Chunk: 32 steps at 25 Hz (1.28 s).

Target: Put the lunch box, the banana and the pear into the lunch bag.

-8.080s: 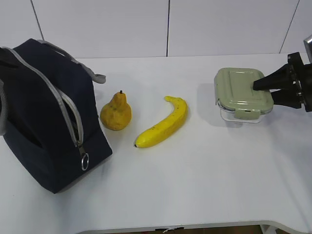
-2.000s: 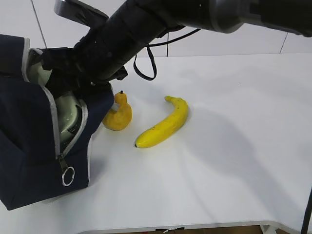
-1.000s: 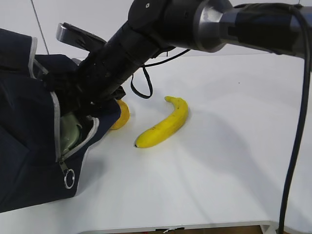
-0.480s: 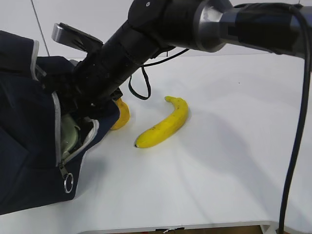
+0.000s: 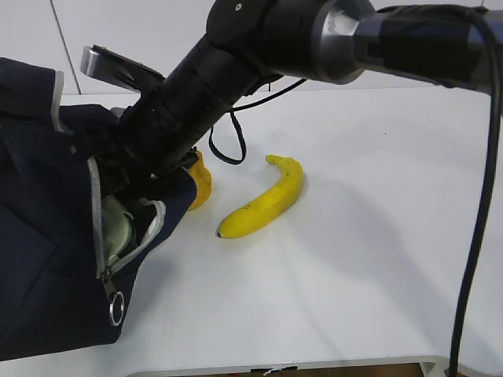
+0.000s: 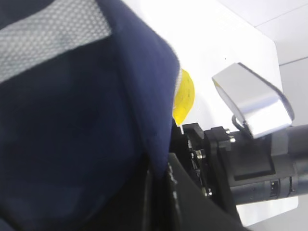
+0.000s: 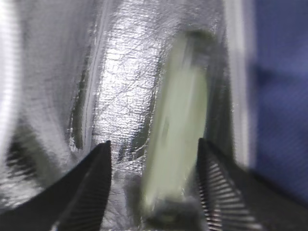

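Observation:
The navy lunch bag (image 5: 47,243) stands at the left with its zipper mouth open. My right arm (image 5: 212,78) reaches across into that mouth, and its fingers are hidden there in the exterior view. Inside, the right gripper (image 7: 154,168) is open against the foil lining (image 7: 120,72). The pale green lunch box (image 7: 179,130) stands on edge between the jaws, with a gap on each side. A sliver of the lunch box (image 5: 116,232) shows through the opening. My left gripper (image 6: 161,192) is shut on the lunch bag's navy rim (image 6: 144,96). The pear (image 5: 200,182) is half hidden behind the arm. The banana (image 5: 263,200) lies free.
The white table (image 5: 354,259) stretches to the right and front of the banana. A black cable (image 5: 224,137) loops down from the right arm above the pear. The bag's zipper pull ring (image 5: 116,308) hangs at its front corner.
The right arm has shifted far left to the bag's mouth. The bag's front flap and zipper pull have sunk a little. The banana has not moved.

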Each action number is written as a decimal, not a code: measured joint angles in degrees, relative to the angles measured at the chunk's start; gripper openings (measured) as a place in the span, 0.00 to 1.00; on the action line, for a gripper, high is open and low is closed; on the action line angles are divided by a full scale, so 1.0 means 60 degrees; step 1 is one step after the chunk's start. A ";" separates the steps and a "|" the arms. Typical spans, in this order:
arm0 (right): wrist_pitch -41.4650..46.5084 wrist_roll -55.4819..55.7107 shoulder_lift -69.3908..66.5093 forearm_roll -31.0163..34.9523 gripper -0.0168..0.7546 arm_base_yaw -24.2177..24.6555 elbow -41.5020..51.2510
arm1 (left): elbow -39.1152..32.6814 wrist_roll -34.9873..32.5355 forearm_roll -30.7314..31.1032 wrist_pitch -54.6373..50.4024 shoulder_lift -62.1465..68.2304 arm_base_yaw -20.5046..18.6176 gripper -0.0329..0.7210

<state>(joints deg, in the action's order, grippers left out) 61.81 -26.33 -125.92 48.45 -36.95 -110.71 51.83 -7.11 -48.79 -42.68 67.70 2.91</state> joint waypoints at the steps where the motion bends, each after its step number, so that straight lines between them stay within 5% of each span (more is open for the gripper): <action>1: 0.0051 -0.0021 0.0000 0.0000 0.58 0.0000 0.0000 | 0.0000 0.0000 0.0000 -0.0017 0.0000 0.0000 0.03; 12: -0.0179 -0.0247 0.0000 0.0055 0.64 0.0000 -0.0611 | 0.0000 -0.0043 -0.0090 0.0013 0.0000 0.0000 0.03; 22: 0.1303 -0.0022 0.0000 -0.3154 0.64 0.0000 -0.2842 | 0.0000 -0.0979 -0.0072 0.0176 0.0016 0.0000 0.03; 32: 0.1597 0.0061 0.0427 -0.4885 0.64 0.0173 -0.3309 | 0.0000 -0.1301 0.0650 0.0102 0.0016 0.0000 0.03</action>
<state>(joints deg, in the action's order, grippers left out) 71.39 -25.96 -123.36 19.14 -35.91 -130.56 51.83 -14.91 -44.89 -42.06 67.80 2.91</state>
